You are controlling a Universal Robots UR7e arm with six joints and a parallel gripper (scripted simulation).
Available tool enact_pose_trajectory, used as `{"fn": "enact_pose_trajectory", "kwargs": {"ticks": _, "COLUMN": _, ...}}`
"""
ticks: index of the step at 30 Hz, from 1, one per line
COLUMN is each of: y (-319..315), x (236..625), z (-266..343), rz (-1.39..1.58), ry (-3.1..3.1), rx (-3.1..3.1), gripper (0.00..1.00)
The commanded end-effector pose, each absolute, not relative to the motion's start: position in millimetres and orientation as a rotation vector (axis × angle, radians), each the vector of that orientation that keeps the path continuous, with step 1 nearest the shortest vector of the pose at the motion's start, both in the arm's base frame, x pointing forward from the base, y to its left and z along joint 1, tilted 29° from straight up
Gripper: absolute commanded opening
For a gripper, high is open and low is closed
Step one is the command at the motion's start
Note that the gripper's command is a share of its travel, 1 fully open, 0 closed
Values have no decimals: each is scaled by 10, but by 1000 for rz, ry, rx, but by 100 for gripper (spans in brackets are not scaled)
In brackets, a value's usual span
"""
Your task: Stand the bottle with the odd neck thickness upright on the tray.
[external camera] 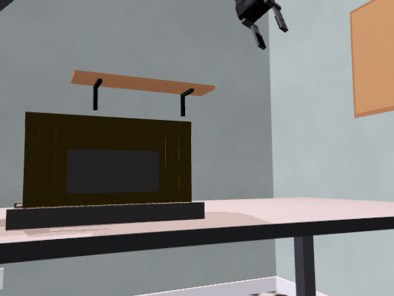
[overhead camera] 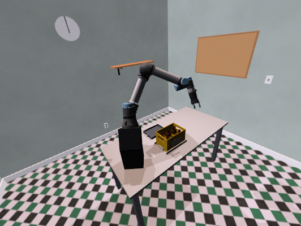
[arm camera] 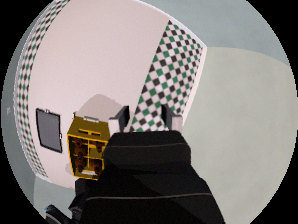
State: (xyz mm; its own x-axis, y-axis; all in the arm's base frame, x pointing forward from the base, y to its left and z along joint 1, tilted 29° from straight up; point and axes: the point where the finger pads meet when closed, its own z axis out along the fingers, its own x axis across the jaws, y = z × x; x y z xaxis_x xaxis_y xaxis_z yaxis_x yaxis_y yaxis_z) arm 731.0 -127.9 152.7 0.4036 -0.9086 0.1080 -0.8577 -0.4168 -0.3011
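Far below the wide-open jaws (overhead camera: 197, 105) (external camera: 273, 38), and off to one side, the brown bottles (overhead camera: 173, 130) (arm camera: 80, 154) sit in the yellow crate (overhead camera: 162, 144) (external camera: 107, 135) (arm camera: 89, 131) on the tabletop (overhead camera: 198, 121) (external camera: 296, 209) (arm camera: 110, 50).

The crate (overhead camera: 163, 143) (external camera: 111, 138) (arm camera: 89, 128) is yellow, the bottles (overhead camera: 173, 130) (arm camera: 80, 155) brown, the tray (overhead camera: 153, 131) (arm camera: 49, 131) dark grey, the bench (overhead camera: 198, 121) (external camera: 296, 211) (arm camera: 100, 55) pale pink, the floor (overhead camera: 181, 195) (arm camera: 167, 70) chequered green, black and white.

Walls: grey-green, clock (overhead camera: 67, 28), orange shelf (overhead camera: 133, 64) (external camera: 142, 83), framed board (overhead camera: 226, 55) (external camera: 373, 59) | Floor: green-black-white checks | Worktop (overhead camera: 198, 118) (external camera: 296, 209) (arm camera: 115, 50): pale, dark-legged
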Motion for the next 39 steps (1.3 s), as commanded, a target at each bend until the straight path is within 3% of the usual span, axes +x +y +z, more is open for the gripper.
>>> {"fn": "enact_pose_trajectory", "kwargs": {"ticks": 1, "y": -1313, "x": 7176, "z": 1379, "rz": -354, "ry": 1535, "rx": -2479, "gripper": 100}}
{"fn": "enact_pose_trajectory", "kwargs": {"ticks": 7, "y": -1343, "x": 6951, "z": 1139, "rz": -311, "ry": 1478, "rx": -2507, "gripper": 100}}
{"fn": "enact_pose_trajectory", "kwargs": {"ticks": 22, "y": -1224, "x": 5733, "z": 154, "rz": -149, "ry": 1178, "rx": -2561, "gripper": 100}}
{"fn": "enact_pose_trajectory", "kwargs": {"ticks": 24, "y": -1224, "x": 5733, "z": 154, "rz": -149, "ry": 1178, "rx": -2561, "gripper": 100}}
{"fn": "enact_pose_trajectory", "kwargs": {"ticks": 28, "y": -1081, "x": 5314, "z": -88, "rz": -119, "ry": 1077, "rx": -2552, "gripper": 100}}
{"fn": "enact_pose_trajectory", "kwargs": {"ticks": 39, "y": -722, "x": 4621, "z": -389, "rz": -104, "ry": 912, "rx": -2513, "gripper": 100}}
